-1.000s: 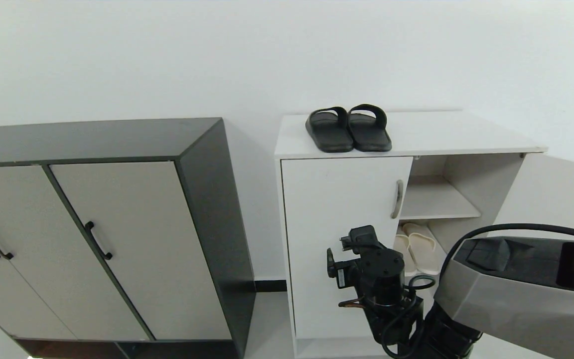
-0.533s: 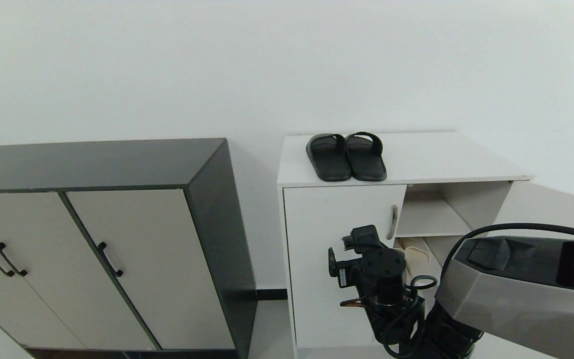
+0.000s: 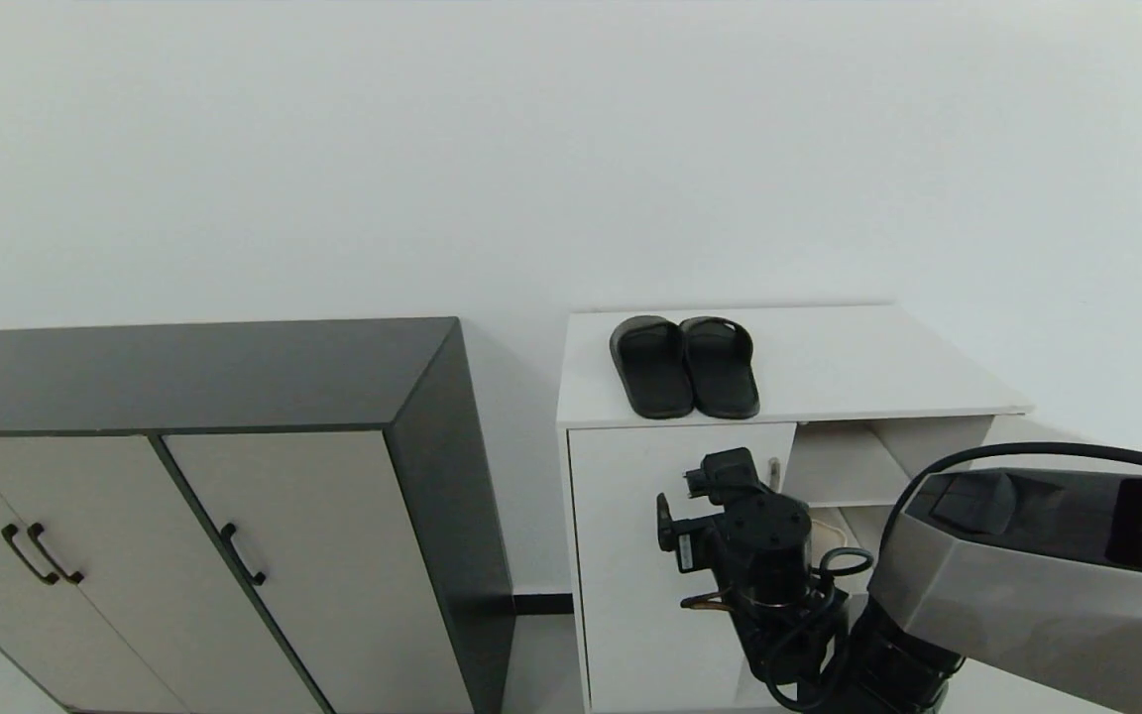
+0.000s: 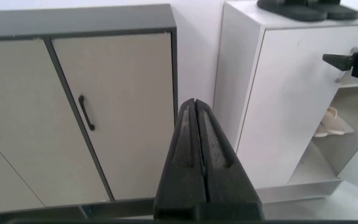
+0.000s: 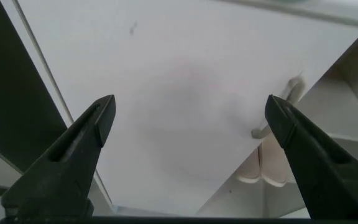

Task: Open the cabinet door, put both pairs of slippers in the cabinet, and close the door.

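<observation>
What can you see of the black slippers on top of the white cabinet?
A pair of matte black slide slippers, rubber-like by the look, each with one broad strap across the forefoot. They lie side by side, touching, soles down, toes toward the wall and heels near the front edge, on the left part of the flat top of the white cabinet. Nothing else touches them; both are outside the cabinet.

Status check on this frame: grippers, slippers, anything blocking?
Left gripper shut, empty. Right gripper open, facing door. Black slippers atop cabinet; beige pair inside. Nothing blocking.
</observation>
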Controlling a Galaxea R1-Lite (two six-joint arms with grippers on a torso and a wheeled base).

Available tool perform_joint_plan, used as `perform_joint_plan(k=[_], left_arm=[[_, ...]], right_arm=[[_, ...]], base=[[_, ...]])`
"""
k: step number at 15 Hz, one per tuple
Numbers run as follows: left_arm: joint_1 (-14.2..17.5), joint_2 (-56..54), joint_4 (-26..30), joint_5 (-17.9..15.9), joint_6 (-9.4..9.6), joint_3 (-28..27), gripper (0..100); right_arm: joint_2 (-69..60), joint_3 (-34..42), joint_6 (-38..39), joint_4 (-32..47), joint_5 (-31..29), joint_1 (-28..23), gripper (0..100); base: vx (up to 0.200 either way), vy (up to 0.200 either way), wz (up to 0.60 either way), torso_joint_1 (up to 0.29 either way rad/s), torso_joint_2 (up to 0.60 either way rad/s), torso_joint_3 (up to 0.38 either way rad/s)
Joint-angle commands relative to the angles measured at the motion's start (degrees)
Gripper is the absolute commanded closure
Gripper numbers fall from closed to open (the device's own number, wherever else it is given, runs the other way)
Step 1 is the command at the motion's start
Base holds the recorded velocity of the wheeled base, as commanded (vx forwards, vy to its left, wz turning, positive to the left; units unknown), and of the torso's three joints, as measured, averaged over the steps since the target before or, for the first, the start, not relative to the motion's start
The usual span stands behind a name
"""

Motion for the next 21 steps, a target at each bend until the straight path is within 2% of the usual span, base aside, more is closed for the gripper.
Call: perform_joint_plan(k=[1, 9, 13, 17, 18, 21], left_arm=[[0.0, 0.0, 0.0, -0.1, -0.01, 0.0, 100], [0.0, 0.1, 0.0, -0.1, -0.01, 0.0, 100], [0.0, 0.0, 0.0, -0.1, -0.01, 0.0, 100], [0.0, 0.1, 0.0, -0.1, 0.08, 0.0, 100], [0.0, 0.0, 0.0, 0.0, 0.08, 0.0, 100], [0.0, 0.1, 0.0, -0.1, 0.08, 0.0, 100]], right_arm=[[0.1, 0.1, 0.0, 0.0, 0.1, -0.3, 0], [1.2, 0.2, -2.2, -0.4, 0.6, -0.4, 0], [0.2, 0.2, -3.1, -1.3, 1.2, -0.2, 0], [-7.4, -4.5, 5.6, 17.6, 1.2, 0.8, 0], [-10.1, -7.6, 10.9, 28.0, 1.2, 1.4, 0], [-13.3, -12.1, 16.9, 40.7, 1.2, 2.0, 0]], base=[[0.0, 0.0, 0.0, 0.261, -0.6, -0.33], [0.0, 0.0, 0.0, 0.215, -0.47, -0.259], [0.0, 0.0, 0.0, 0.077, -0.18, -0.087], [0.0, 0.0, 0.0, 0.0, 0.0, 0.0], [0.0, 0.0, 0.0, 0.0, 0.0, 0.0], [0.0, 0.0, 0.0, 0.0, 0.0, 0.0]])
